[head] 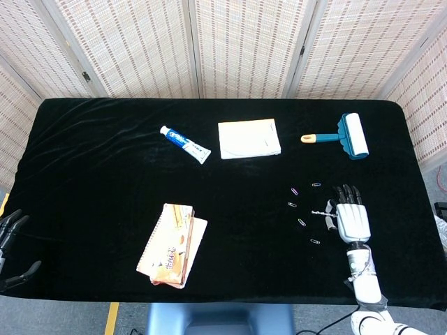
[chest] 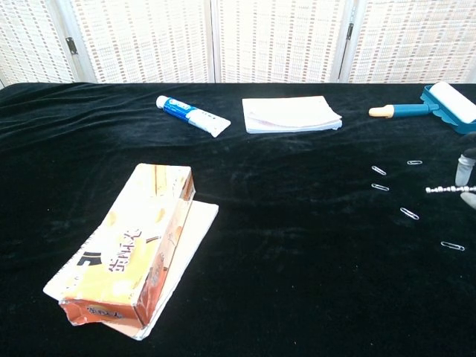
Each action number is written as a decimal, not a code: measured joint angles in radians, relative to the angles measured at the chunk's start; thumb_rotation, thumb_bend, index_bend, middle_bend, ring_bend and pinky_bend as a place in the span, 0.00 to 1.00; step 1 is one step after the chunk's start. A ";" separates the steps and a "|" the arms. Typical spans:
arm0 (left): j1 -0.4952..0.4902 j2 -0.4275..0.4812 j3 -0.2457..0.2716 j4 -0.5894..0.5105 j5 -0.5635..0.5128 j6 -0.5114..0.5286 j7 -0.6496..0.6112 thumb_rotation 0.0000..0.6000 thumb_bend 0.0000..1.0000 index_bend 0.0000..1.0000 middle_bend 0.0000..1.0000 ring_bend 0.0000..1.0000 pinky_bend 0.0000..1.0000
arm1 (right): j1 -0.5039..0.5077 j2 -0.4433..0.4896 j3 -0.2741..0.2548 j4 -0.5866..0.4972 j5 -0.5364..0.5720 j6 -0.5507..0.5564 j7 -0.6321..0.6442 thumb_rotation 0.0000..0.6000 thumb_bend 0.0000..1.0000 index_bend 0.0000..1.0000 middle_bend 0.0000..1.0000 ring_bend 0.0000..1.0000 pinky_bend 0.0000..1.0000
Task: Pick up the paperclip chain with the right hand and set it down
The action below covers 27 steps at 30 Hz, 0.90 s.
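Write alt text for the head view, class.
The right hand hovers by scattered paperclips on a black table, pinching the paperclip chain. Beyond lie a toothpaste tube, notepad and lint roller.

Silvery paperclip chain (head: 320,210), short, straight, pinched, lifted off cloth.

Large dark characters stood on the orange box (chest: 132,253) in the chest view, too skewed to read; nothing else was legible.
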 measured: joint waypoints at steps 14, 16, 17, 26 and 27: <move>0.000 -0.002 -0.001 0.002 -0.001 -0.001 0.000 1.00 0.31 0.00 0.00 0.01 0.00 | 0.008 0.052 0.002 -0.114 -0.024 0.020 -0.037 1.00 0.45 0.93 0.20 0.05 0.00; 0.000 -0.002 -0.001 0.001 -0.001 0.000 0.000 1.00 0.31 0.00 0.00 0.01 0.00 | 0.012 0.056 -0.004 -0.127 -0.030 0.017 -0.044 1.00 0.45 0.93 0.20 0.04 0.00; 0.001 -0.002 -0.001 0.001 -0.001 0.001 0.000 1.00 0.31 0.00 0.00 0.01 0.00 | 0.013 0.057 -0.006 -0.131 -0.032 0.016 -0.052 1.00 0.45 0.93 0.20 0.04 0.00; 0.005 -0.002 -0.001 0.004 0.000 0.009 -0.003 1.00 0.31 0.00 0.00 0.01 0.00 | 0.022 0.065 -0.031 -0.174 -0.021 0.001 -0.196 1.00 0.45 0.93 0.20 0.04 0.00; 0.005 -0.002 -0.001 0.003 0.000 0.009 -0.003 1.00 0.31 0.00 0.00 0.01 0.00 | 0.021 0.066 -0.035 -0.179 -0.018 0.000 -0.210 1.00 0.45 0.93 0.20 0.04 0.00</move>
